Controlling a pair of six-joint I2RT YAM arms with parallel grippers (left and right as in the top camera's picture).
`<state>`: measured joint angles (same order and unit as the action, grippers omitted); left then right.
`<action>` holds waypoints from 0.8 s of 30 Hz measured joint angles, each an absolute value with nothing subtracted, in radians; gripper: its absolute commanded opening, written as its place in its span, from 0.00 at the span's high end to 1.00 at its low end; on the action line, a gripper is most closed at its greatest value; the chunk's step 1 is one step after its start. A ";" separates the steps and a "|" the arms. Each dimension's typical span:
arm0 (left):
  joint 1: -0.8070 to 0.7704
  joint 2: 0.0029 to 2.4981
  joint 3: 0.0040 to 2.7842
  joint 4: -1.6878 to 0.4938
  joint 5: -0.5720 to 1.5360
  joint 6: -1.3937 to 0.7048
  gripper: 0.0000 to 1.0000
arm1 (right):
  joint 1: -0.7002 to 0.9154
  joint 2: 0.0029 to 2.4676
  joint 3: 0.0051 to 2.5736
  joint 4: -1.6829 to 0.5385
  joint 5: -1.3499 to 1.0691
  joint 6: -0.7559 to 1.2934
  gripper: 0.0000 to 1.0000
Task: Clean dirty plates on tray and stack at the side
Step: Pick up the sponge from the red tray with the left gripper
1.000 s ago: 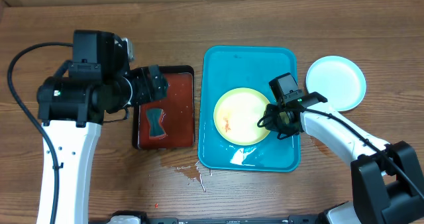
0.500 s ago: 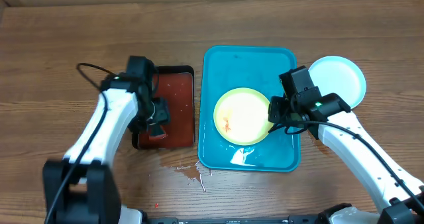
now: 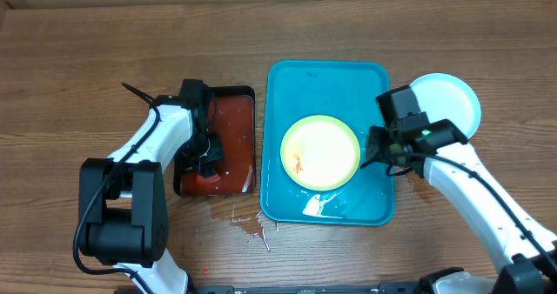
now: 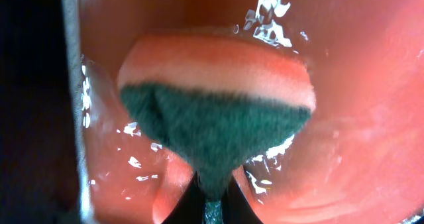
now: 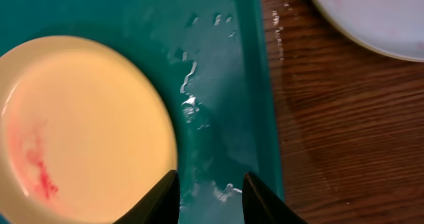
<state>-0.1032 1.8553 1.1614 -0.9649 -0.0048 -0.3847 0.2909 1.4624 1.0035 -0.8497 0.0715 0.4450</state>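
A wooden table [image 3: 70, 68] carries everything, and the largest thing on it is the turquoise tray [image 3: 326, 81] [image 5: 225, 85], lying right of centre with water glinting on its floor. To its left, just beside it, lies the smaller dark red tray [image 3: 235, 129] [image 4: 371, 85], wet as well. A yellow-green-rimmed plate [image 3: 320, 152] [image 5: 86, 124] lies flat in the middle of the turquoise tray. A pale-blue-rimmed plate [image 3: 446, 103] [image 5: 384, 18] rests on the bare wood off the tray's upper right corner, near it but apart from it. The left gripper [image 3: 207, 159] [image 4: 212, 207] reaches down into the dark red tray and is pinched tight on the narrow middle of a sponge [image 4: 218, 111], whose green scrub face and pale foam band fill the left wrist view. The right gripper [image 3: 376, 150] [image 5: 211, 197] hangs over the right side of the turquoise tray, its jaws moderately apart and empty. One finger is at the yellow-green-rimmed plate's edge and the other is nearer the tray's wall, with only wet tray floor between them. A red smear [image 3: 298, 163] [image 5: 36, 164] marks the left part of that plate's white centre. A small spill [image 3: 252, 224] wets the wood below the gap between the two trays.
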 measured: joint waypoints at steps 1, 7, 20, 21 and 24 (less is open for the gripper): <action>-0.103 1.855 1.172 -0.987 -0.004 -0.385 0.96 | 0.269 1.474 1.003 -0.846 0.059 0.444 0.67; -0.103 1.814 1.264 -1.088 -0.001 -0.367 0.96 | 0.206 1.549 1.003 -0.820 -0.101 0.346 0.62; -0.122 1.610 1.394 -1.212 0.004 -0.338 0.96 | 0.276 1.654 0.896 -0.582 -0.102 0.318 0.66; -0.132 1.605 1.394 -1.213 0.004 -0.336 0.96 | 0.279 1.678 0.889 -0.564 -0.115 0.319 0.74; -0.145 1.600 1.394 -1.212 0.007 -0.336 0.96 | 0.293 1.697 0.889 -0.532 -0.130 0.310 0.94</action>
<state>-0.1448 1.6001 1.3941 -1.2121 0.0071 -0.3355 0.2928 1.6966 0.8894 -0.5316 -0.1303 0.3103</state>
